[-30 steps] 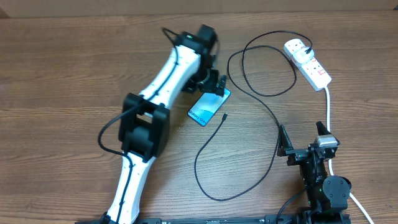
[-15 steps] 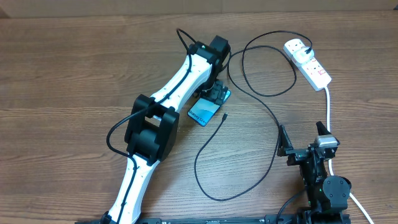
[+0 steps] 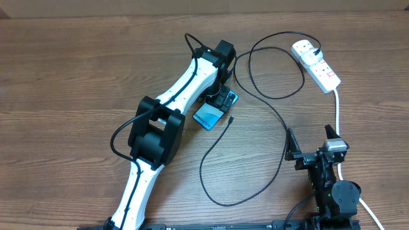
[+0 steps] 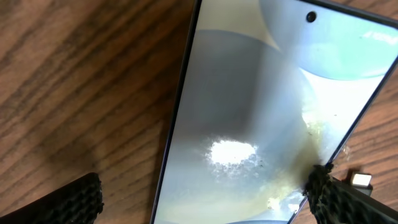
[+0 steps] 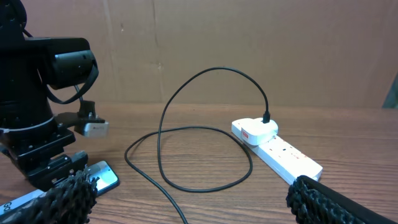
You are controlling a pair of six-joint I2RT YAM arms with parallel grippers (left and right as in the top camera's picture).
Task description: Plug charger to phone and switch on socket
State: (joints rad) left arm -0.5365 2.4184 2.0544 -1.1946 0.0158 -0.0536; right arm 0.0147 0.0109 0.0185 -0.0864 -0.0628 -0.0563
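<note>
We find the left tool (image 4: 202, 196) (spread wide, gripping nothing) straddling the phone (image 4: 261, 93) across its width; the charger tip (image 3: 230, 119) lies beside it.

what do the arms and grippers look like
The left arm has white tube-shaped links between bulky black joint housings, with thin black cables looping along it. The right arm shows mostly black, with a grey block near the wrist. The left gripper and right gripper each have two black fingers with rough textured pads.
</note>
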